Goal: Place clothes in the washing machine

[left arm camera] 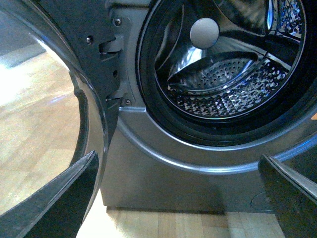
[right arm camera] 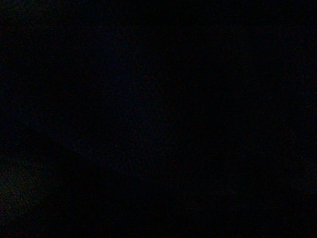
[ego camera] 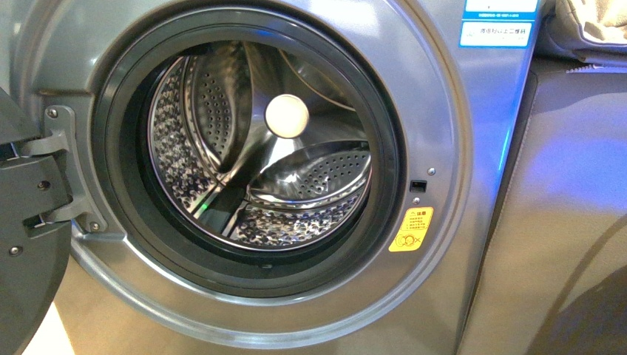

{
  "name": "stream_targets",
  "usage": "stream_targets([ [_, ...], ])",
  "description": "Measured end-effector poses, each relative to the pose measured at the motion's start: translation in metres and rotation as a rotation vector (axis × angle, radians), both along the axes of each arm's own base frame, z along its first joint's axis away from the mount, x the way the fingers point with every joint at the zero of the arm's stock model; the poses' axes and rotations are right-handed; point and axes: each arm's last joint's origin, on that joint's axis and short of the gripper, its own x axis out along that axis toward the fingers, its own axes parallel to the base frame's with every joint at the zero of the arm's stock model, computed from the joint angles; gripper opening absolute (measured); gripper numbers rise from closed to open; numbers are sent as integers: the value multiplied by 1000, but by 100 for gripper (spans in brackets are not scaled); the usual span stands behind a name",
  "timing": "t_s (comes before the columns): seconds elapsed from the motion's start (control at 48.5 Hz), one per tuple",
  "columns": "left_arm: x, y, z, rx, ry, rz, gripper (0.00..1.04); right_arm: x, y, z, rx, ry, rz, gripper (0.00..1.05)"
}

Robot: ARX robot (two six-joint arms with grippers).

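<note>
The silver-grey washing machine (ego camera: 458,133) fills the front view with its door swung open to the left. Its dark rubber gasket (ego camera: 111,185) rings the shiny perforated steel drum (ego camera: 296,222), which holds no fabric that I can see. The machine also shows in the left wrist view (left arm camera: 148,163), with the drum (left arm camera: 233,94) above. My left gripper (left arm camera: 183,198) is open and empty, low in front of the machine's base, its two dark fingers (left arm camera: 59,198) spread wide. The dark clothes are out of view. The right wrist view is dark and tells nothing. Neither arm shows in the front view.
The open door (ego camera: 22,244) hangs on its hinge (ego camera: 63,163) at the left; its glass bowl (left arm camera: 94,124) shows in the left wrist view. A taupe cabinet (ego camera: 569,222) stands right of the machine with beige folded cloth (ego camera: 591,26) on top. Light wooden floor (left arm camera: 34,129) lies below.
</note>
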Motion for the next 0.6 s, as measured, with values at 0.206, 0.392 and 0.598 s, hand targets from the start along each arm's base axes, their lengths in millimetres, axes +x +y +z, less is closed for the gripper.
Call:
stream_targets([
  [0.206,0,0,0,0,0,0,98,-4,-4,-1,-28,0,-9,80],
  [0.392,0,0,0,0,0,0,98,-7,-3,4,-26,-20,-21,54],
  [0.598,0,0,0,0,0,0,98,-6,1,27,-22,-59,-30,26],
])
